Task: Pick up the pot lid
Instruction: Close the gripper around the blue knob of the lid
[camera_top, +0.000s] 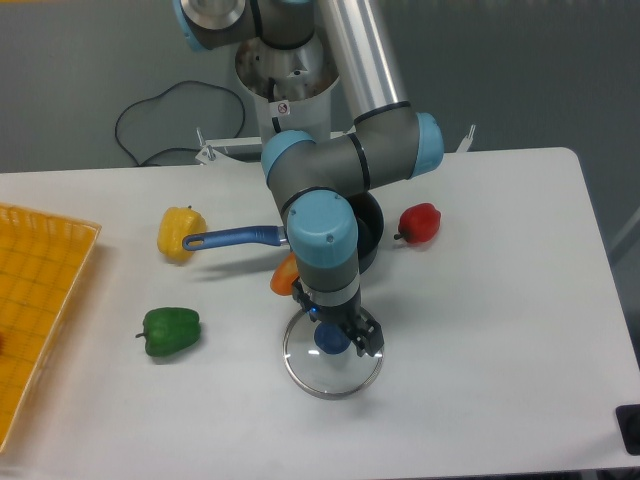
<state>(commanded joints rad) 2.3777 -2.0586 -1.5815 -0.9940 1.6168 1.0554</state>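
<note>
Gripper (341, 325) is over the lid (331, 378), pointing down, fingers apart. Knob (332, 338) shows in the gap between the fingertips, blue, round; one tip near its upper left, the other off to its right. Can't tell how high the tips are above the glass, or if either one touches the lid. Lid is flat on the table (500, 350), front of center, clear glass with a metal rim, knob up; its back part is partly covered by the fingers. Arm (325, 232) comes down from the top of the view, gray with blue joint caps. Behind the arm is a black pan (370, 225), mostly hidden, blue handle (235, 237) sticking out to the left of the view. Orange carrot (285, 275) near the inner end of the handle, partly hidden by the arm. Yellow pepper (181, 233) just beside the handle's outer end. Green pepper (171, 331) on its side, left of the lid, well apart from it. Red pepper (421, 223) right of the pan, near it. Orange crate (40, 300) at the left edge, cut off by the frame. Black object (628, 418) at the lower right edge, also cut off, can't tell what.
</note>
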